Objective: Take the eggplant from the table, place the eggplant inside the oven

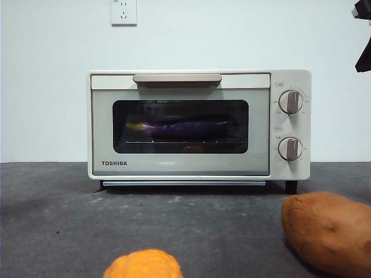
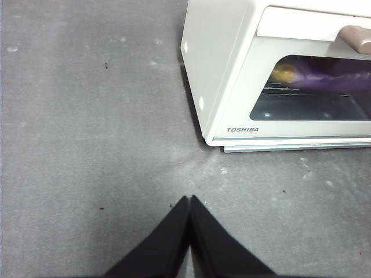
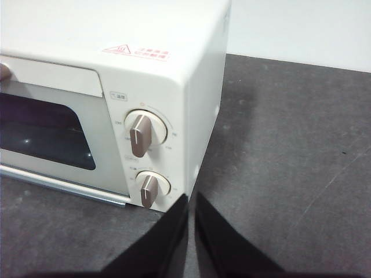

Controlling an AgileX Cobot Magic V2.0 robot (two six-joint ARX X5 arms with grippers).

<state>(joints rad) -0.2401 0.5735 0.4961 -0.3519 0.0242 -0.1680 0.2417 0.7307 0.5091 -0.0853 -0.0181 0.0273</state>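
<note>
We find the eggplant [image 1: 185, 128] already inside the oven [image 1: 197, 124], lying on the wire rack behind the dark glass, its long axis running side to side, parallel to the door; a pale yellowish end shows toward the side away from the knobs. The door looks closed, its beige handle [image 1: 177, 78] flush along the upper front. From this we judge the placing done, with nothing left for either arm but to stay clear. The left tool [image 2: 189, 200] hangs over bare tabletop [image 2: 87, 145], jaws pressed tip to tip and holding nothing; the oven's near corner lies ahead of it and off to one side, well apart, and through the glass in that wrist view we see the purple body of the eggplant [image 2: 330, 75] beside a yellowish patch. The right tool [image 3: 190, 200] sits just beside the knob-side corner of the oven, jaws all but together with only a thin slit between them, also empty; the two knobs [image 3: 144, 130] are close before it. In the front view only a black tip [image 1: 364, 40] shows at an upper corner; we take it for a waiting arm but cannot say which. Were any further move wanted, the right tool is the nearer to the oven front, the eggplant lying across from it behind the door. A brown sweet potato [image 1: 327, 231] and an orange lump [image 1: 144, 264] rest on the tabletop in front, untouched and well apart from both tools.
</note>
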